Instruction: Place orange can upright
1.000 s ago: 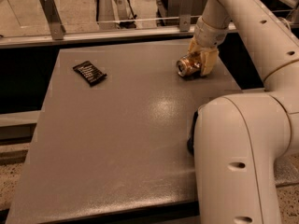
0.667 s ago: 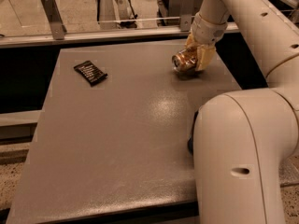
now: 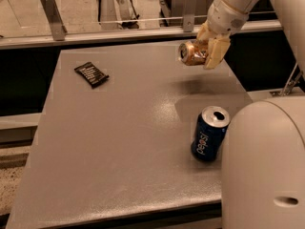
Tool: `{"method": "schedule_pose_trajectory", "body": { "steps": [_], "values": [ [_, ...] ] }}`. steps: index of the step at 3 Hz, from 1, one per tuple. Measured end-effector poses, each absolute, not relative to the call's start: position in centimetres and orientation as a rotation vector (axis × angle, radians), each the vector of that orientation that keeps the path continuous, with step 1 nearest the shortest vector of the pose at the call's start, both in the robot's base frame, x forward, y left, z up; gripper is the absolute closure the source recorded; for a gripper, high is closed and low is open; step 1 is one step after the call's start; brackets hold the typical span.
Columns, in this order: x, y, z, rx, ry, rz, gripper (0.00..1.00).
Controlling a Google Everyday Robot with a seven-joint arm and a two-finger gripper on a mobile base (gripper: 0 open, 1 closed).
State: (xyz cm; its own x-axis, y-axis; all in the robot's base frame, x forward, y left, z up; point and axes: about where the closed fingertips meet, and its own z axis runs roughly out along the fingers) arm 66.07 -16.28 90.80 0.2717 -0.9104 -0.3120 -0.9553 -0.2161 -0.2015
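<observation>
The orange can [image 3: 192, 53] is orange-gold with a silver end facing left. It lies on its side in the air above the far right part of the grey table [image 3: 124, 142]. My gripper [image 3: 209, 49] is shut on the orange can and holds it clear of the surface, with a shadow beneath it. The arm comes down from the upper right.
A dark blue Pepsi can [image 3: 209, 134] stands on the table at the right, near my arm's big white body [image 3: 267, 166]. A small black packet [image 3: 91, 74] lies at the far left. A rail with metal posts [image 3: 51, 15] runs behind the table.
My gripper has lifted the orange can off the table. My arm has moved aside, and the Pepsi can now shows beside my arm.
</observation>
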Motion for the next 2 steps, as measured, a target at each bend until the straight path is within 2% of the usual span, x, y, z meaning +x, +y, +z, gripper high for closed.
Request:
{"method": "schedule_pose_trajectory", "body": {
  "steps": [2],
  "values": [
    [63.1,-15.1,94.7,-1.865,1.654,0.492,1.0]
  ]
}}
